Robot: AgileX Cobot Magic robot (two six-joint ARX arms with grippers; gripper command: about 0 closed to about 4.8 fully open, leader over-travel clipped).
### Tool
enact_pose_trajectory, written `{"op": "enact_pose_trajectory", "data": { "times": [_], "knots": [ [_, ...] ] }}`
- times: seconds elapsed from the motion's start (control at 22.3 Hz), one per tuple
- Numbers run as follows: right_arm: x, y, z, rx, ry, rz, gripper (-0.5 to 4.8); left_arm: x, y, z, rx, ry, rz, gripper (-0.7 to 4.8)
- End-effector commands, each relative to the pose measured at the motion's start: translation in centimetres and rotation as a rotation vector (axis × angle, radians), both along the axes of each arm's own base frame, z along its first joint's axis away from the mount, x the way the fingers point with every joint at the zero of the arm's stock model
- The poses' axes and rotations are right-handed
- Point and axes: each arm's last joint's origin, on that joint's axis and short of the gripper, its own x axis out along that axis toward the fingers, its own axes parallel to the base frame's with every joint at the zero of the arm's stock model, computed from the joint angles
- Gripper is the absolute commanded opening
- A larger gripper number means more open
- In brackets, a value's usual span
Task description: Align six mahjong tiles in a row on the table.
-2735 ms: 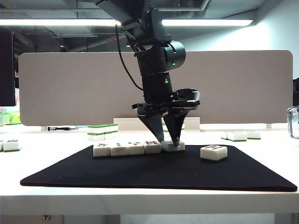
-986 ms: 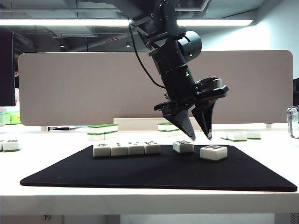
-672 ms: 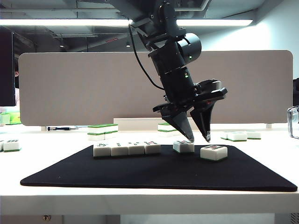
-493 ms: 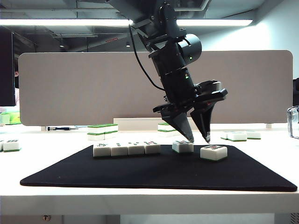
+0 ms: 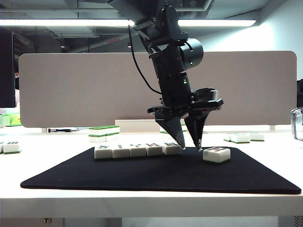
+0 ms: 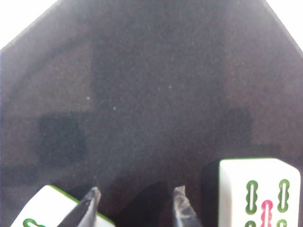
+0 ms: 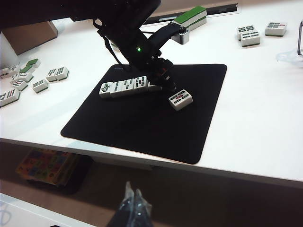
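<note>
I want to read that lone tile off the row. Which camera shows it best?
The left wrist view: the lone tile fills a corner, its marks clear, beside the left tool. The exterior view shows its marked face only at a flat slant; the right wrist view shows it small.

The left pincer [image 6: 135, 208] hangs over the black mat [image 6: 151, 94] with its two tips apart and nothing between them; one white tile [image 6: 258, 196] sits on one side; another tile [image 6: 45, 213] sits beside the other tip.
</note>
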Motion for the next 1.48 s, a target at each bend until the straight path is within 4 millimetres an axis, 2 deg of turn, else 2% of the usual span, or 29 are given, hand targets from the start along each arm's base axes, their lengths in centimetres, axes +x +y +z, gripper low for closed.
{"op": "enact_pose_trajectory", "data": {
  "times": [0.04, 0.4, 0.54, 0.67, 0.81, 0.85, 1.08, 1.34, 1.39, 1.48],
  "knots": [
    [-0.3, 0.0, 0.1, -0.005, -0.032, -0.001, -0.01, 0.2, 0.6, -0.1, 0.022, 0.02, 0.014, 2.05],
    [-0.2, 0.0, 0.1, -0.005, -0.033, -0.001, -0.01, 0.8, 1.2, 0.1, 0.009, 0.013, 0.03, 2.05],
    [-0.2, 0.0, 0.1, -0.005, -0.033, -0.001, -0.01, 0.1, 0.5, 2.2, -0.059, 0.041, -0.019, 2.06],
    [-0.2, 0.0, 0.1, -0.005, -0.033, -0.001, -0.01, -1.2, -0.4, 3.0, -0.049, 0.069, -0.062, 2.06],
    [-0.2, 0.0, 0.1, -0.005, -0.033, -0.001, -0.01, -2.5, -1.5, 2.7, -0.025, 0.09, -0.099, 2.29],
    [-0.2, 0.0, 0.1, -0.005, -0.033, -0.001, -0.01, -2.8, -1.8, 2.7, -0.025, 0.087, -0.108, 2.58],
    [-0.2, 0.0, 0.1, -0.005, -0.033, -0.001, -0.01, -3.5, -3.2, 2.4, -0.038, 0.05, -0.131, 2.58],
    [-0.2, 0.0, 0.1, -0.005, -0.033, -0.001, -0.01, -3.1, -3.8, 0.3, 0.033, 0.022, -0.102, 2.48],
    [-0.2, 0.0, 0.1, -0.005, -0.033, -0.001, -0.01, -3.1, -3.8, 0.2, 0.029, 0.023, -0.087, 2.17],
    [-0.2, 0.0, 0.1, -0.005, -0.033, -0.001, -0.01, -3.0, -4.0, 0.2, 0.015, 0.012, -0.084, 2.02]
  ]
}}
